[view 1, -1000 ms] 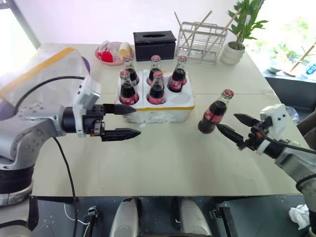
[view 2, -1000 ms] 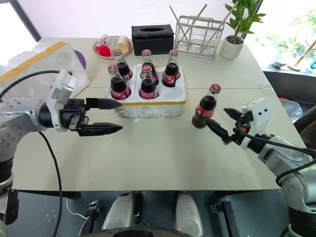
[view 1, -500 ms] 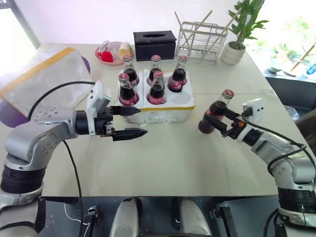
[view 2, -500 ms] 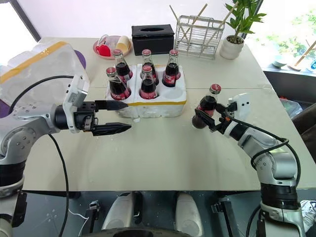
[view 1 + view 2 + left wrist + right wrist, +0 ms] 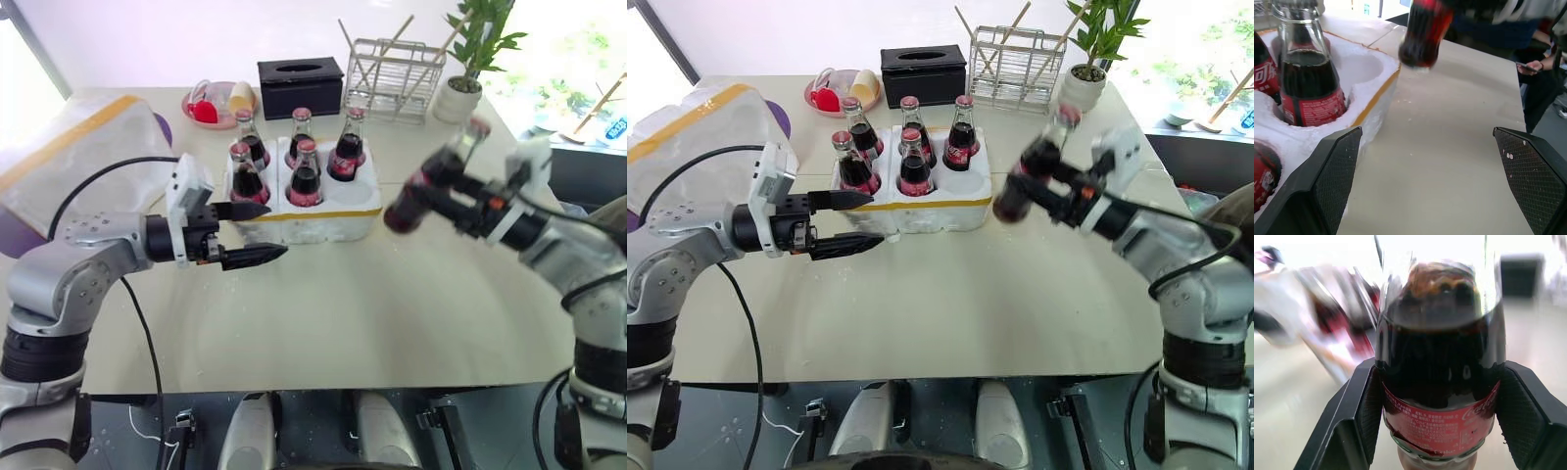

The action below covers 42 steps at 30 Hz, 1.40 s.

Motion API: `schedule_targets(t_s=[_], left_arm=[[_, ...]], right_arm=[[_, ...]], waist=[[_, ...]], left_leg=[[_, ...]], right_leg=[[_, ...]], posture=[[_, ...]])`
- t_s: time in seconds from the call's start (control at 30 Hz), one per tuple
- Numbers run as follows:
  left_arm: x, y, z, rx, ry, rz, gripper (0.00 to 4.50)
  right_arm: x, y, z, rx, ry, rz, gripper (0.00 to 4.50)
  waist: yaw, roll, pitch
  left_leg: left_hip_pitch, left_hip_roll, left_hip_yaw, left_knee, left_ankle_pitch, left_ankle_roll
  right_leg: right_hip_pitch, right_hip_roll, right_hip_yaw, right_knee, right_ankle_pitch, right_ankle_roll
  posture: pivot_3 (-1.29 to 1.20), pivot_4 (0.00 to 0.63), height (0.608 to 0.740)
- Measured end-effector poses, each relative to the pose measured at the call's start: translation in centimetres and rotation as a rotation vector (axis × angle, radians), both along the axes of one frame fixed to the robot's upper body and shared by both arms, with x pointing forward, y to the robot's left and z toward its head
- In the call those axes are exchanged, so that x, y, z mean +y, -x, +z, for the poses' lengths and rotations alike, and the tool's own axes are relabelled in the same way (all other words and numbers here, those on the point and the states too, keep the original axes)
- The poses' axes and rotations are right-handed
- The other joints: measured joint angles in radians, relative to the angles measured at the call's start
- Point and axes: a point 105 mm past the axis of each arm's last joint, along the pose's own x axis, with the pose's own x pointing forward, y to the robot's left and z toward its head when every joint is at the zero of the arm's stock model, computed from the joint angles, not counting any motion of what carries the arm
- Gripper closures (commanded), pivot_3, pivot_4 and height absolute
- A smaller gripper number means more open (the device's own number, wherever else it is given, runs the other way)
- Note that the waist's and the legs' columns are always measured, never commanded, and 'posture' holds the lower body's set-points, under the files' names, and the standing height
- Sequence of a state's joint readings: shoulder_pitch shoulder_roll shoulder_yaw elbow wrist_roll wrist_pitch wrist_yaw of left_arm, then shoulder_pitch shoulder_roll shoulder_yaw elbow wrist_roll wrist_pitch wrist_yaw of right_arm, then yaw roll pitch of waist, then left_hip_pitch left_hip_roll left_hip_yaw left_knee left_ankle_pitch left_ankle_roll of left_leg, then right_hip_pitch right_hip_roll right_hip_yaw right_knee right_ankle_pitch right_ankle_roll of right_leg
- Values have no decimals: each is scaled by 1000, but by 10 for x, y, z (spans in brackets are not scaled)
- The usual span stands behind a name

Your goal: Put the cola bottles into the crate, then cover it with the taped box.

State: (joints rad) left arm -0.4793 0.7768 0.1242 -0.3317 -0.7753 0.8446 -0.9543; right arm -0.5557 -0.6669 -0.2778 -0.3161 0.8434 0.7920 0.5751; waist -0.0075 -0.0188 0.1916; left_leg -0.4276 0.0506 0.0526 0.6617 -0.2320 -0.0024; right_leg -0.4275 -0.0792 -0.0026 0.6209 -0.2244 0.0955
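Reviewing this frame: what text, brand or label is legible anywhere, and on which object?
"Coca-Cola", partly readable script on the red label of the glass cola bottle held in the right gripper.
"可", a white character on the red label of a glass cola bottle in the white styrofoam crate.
Smaller print on the held bottle's label: too blurred to read.

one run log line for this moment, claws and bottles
right claw: shut on sixth cola bottle, lifted off table | left claw: open, beside crate | crate: five bottles in, front right well empty
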Motion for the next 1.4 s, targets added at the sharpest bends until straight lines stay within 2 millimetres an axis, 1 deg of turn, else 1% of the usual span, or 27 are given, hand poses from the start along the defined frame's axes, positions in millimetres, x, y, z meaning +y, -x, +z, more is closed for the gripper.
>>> schedule_targets(t_s=[0.07, 0.1, 0.13, 0.2, 0.3, 0.33, 0.37, 0.4, 0.47, 0.53, 0.63, 0.7, 0.77, 0.8, 0.83, 0.87, 0.9, 0.93, 1.03, 1.13, 1.27, 1.33, 1.4], left_arm=[[4, -1, 2, -9, 6, 20, 0], [4, -2, 3, -12, 7, 25, 0], [4, -2, 3, -13, 7, 28, 0], [5, -3, 2, -16, 5, 41, 0], [7, -5, 1, -17, 4, 65, 0], [8, -5, 1, -16, 5, 69, 0], [9, -5, 2, -18, 7, 76, 0], [9, -5, 3, -23, 10, 79, 0], [12, -4, 5, -33, 17, 92, 0], [12, -4, 6, -36, 18, 96, 0], [12, -3, 6, -34, 22, 93, 0], [12, -3, 6, -34, 21, 93, 0], [13, -3, 7, -36, 16, 94, 0], [13, -3, 7, -36, 12, 95, 0], [15, -3, 8, -39, 3, 97, 0], [17, -2, 9, -41, -8, 100, 0], [19, -2, 10, -44, -15, 106, 0], [24, 0, 12, -47, -29, 111, 0], [48, 8, 18, -47, -84, 150, 0], [82, 20, 20, -9, -167, 209, 0], [138, 42, 32, 55, -274, 329, 0], [167, 59, 37, 114, -335, 377, 0], [193, 72, 41, 160, -407, 422, 0]], right_arm=[[18, -1, 24, -80, 20, 52, 1881], [26, -2, 29, -105, 42, 66, 1881], [34, -5, 29, -116, 71, 78, 1881], [43, -15, 16, -77, 108, 84, 1881], [52, -36, -15, 26, 141, 55, 1881], [53, -40, -17, 22, 145, 47, 1881], [57, -44, -14, -14, 173, 41, 1881], [58, -50, -16, -32, 214, 15, 1881], [54, -61, -29, -15, 240, -25, 1881], [61, -66, -45, 9, 256, -19, 1881], [58, -74, -77, 106, 277, -44, 1881], [58, -77, -85, 129, 276, -52, 1881], [59, -78, -85, 134, 267, -52, 856], [58, -78, -84, 136, 262, -54, 569], [57, -78, -83, 137, 255, -54, 164], [57, -77, -81, 137, 254, -49, 30], [58, -76, -81, 138, 256, -44, 30], [58, -72, -80, 133, 264, -30, 30], [42, -57, -76, 123, 311, 3, 30], [25, -35, -56, 104, 325, 66, 30], [4, -1, -17, 51, 340, 163, 30], [-6, 15, -4, 58, 333, 219, 30], [-12, 26, 5, 57, 319, 264, 30]], waist=[[-5, 0, 0], [-6, 0, 0], [-6, -1, 0], [-2, -1, 0], [-2, -1, 0], [-2, -1, 0], [-3, 0, 0], [-4, -2, -1], [-3, -3, -1], [-3, -2, -1], [-2, -2, -1], [-3, -2, -1], [-4, -2, -1], [-4, -2, -1], [-3, -2, -1], [-3, -2, -1], [-3, -2, -1], [-4, -2, -1], [-4, -1, 0], [-6, -1, 0], [-9, -1, 0], [-11, -1, 0], [-11, -1, 0]], left_leg=[[0, 0, 0, 0, 0, 0], [0, 0, 0, -1, 0, 0], [0, 0, 0, -1, 0, 0], [-1, 0, 0, -1, 0, 0], [-3, -1, 0, 0, 0, 0], [-3, -1, 0, 0, 0, 0], [-3, -1, 1, 0, 0, 0], [-3, -1, 0, 0, 0, 0], [-3, -1, 0, 0, 0, 0], [-3, -1, 0, 0, 0, 0], [-3, -1, 0, 0, 0, 0], [-4, -1, 0, 0, 0, 0], [-3, -1, 0, 0, 0, 0], [-3, -1, 0, 0, 0, 0], [-3, -1, 0, 0, 0, 0], [-3, -1, 0, 0, 0, 0], [-3, -1, 0, 0, 0, 0], [-3, -1, 0, 0, 0, 0], [-3, -1, 0, -1, 0, 0], [-4, 0, 2, -4, 0, 0], [-2, 0, 4, -10, 1, -1], [-1, 1, 5, -12, 1, -2], [0, 1, 5, -13, 1, -2]], right_leg=[[0, 0, 0, 0, 0, 0], [0, 0, 0, 0, 0, 0], [0, 0, 0, 0, 0, 0], [0, 0, 0, 0, 0, 0], [-1, -1, 0, -1, 0, 0], [-1, -1, 0, -1, 0, 0], [-1, -1, 0, -1, 0, 0], [-1, -1, 0, -1, 0, 0], [-1, -1, 0, -1, 0, 0], [-1, -1, 0, -1, 0, 0], [-1, -1, 0, -1, 0, 0], [-1, -1, 0, -1, 0, 0], [-1, -1, 0, 0, 1, 1], [-1, -1, 0, 0, 1, 1], [-1, -1, 0, 0, 1, 1], [-1, -1, 0, 0, 0, 1], [-1, -1, 0, 0, 0, 0], [-1, -1, 0, 0, 0, 0], [-2, -2, 0, -1, 0, 0], [-5, -2, 0, -1, 0, 0], [-7, -2, 0, -3, -1, -1], [-8, -2, 0, -4, -1, -3], [-9, -2, 0, -4, -2, -4]], posture=[[0, 150, 740], [0, 150, 740], [0, 150, 740], [0, 150, 740], [0, 150, 740], [0, 150, 740], [0, 150, 740], [0, 150, 740], [0, 150, 740], [0, 150, 740], [0, 150, 740], [0, 150, 740], [0, 150, 740], [0, 150, 740], [0, 150, 740], [0, 150, 740], [0, 150, 740], [0, 150, 740], [0, 150, 740], [0, 150, 740], [0, 150, 740], [0, 150, 740], [0, 150, 740]])
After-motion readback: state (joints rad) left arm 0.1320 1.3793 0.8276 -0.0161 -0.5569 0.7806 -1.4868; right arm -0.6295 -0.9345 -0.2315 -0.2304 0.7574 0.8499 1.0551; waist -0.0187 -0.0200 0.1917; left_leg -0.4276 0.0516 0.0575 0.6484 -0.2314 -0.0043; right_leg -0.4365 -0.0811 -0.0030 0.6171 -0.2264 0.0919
